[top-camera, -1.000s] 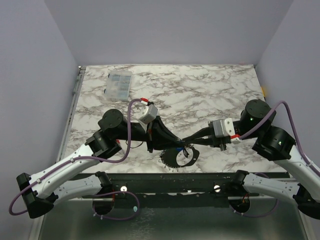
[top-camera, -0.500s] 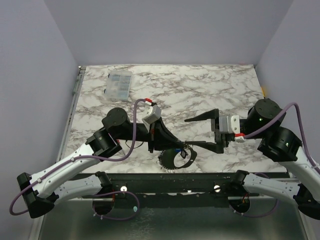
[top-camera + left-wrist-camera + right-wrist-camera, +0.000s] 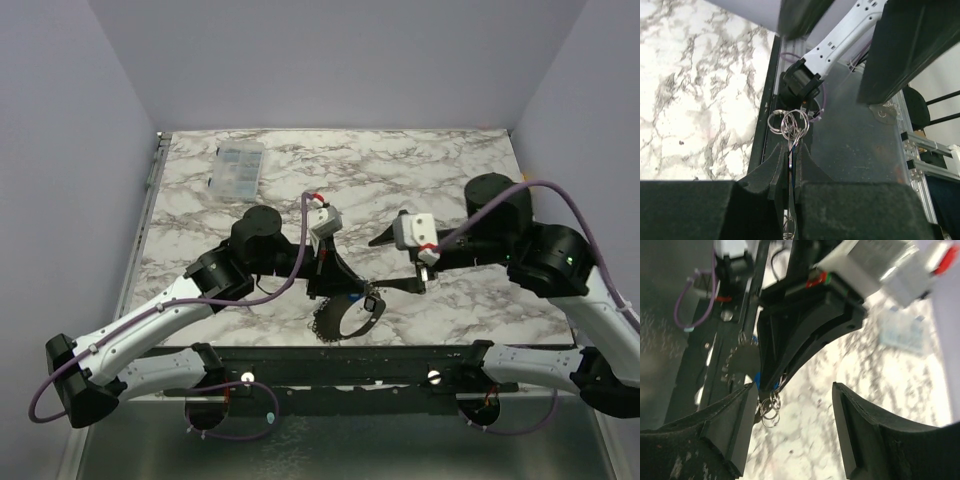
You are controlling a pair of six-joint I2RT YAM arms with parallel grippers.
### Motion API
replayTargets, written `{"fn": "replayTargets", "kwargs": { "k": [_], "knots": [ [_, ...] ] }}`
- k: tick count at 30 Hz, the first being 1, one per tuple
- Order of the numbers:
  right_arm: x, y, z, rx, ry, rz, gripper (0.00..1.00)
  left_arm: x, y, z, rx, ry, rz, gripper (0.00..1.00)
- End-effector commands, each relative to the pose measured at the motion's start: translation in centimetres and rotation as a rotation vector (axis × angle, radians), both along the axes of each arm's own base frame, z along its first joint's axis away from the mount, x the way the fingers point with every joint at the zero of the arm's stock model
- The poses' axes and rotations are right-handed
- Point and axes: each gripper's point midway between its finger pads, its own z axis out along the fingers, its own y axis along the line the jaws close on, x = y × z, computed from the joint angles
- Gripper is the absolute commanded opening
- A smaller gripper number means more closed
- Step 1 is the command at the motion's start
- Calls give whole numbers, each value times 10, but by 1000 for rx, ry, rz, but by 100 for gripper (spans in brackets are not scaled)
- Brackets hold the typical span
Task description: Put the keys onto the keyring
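A white-and-grey marble table (image 3: 450, 180) sits between lavender walls (image 3: 330, 60), with a clear compartment box (image 3: 238, 168) at upper left. The left gripper (image 3: 791, 156) is pinched tight on a blue-headed key (image 3: 758, 379), and small wire loops (image 3: 789, 124) poke past its tips. The keyring (image 3: 322, 322) sits lower centre, just below those tips. The right gripper (image 3: 381, 267) gapes wide, gripping nothing.

The keyring (image 3: 328, 325) hangs from the left gripper; the box (image 3: 238, 168) is back-left.

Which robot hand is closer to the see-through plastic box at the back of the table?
Left. The left hand is down-right of the clear plastic compartment box in the top view; the open right hand is farther right still.
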Motion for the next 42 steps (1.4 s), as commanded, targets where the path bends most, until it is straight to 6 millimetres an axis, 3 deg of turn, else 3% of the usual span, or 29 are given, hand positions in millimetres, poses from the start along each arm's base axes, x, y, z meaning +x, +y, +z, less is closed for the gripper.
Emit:
{"fn": "replayTargets", "kwargs": {
  "k": [1,6,11,27,30,42],
  "knots": [
    [1,-13,-57,-220,80,-14,68,8,-1,0,34,46,24,0],
    [-2,-10,-55,-213,88,12,63,12,-4,-14,76,95,40,0],
    [-4,-7,-71,-248,129,27,54,15,-5,-21,91,107,53,0],
    [1,7,-87,-241,128,61,50,15,-6,-16,80,95,38,0],
    [0,9,-89,-236,134,68,45,14,-5,-15,77,92,40,0],
    [6,7,-106,-281,143,44,39,12,-4,-10,63,81,34,0]
  ]
}}
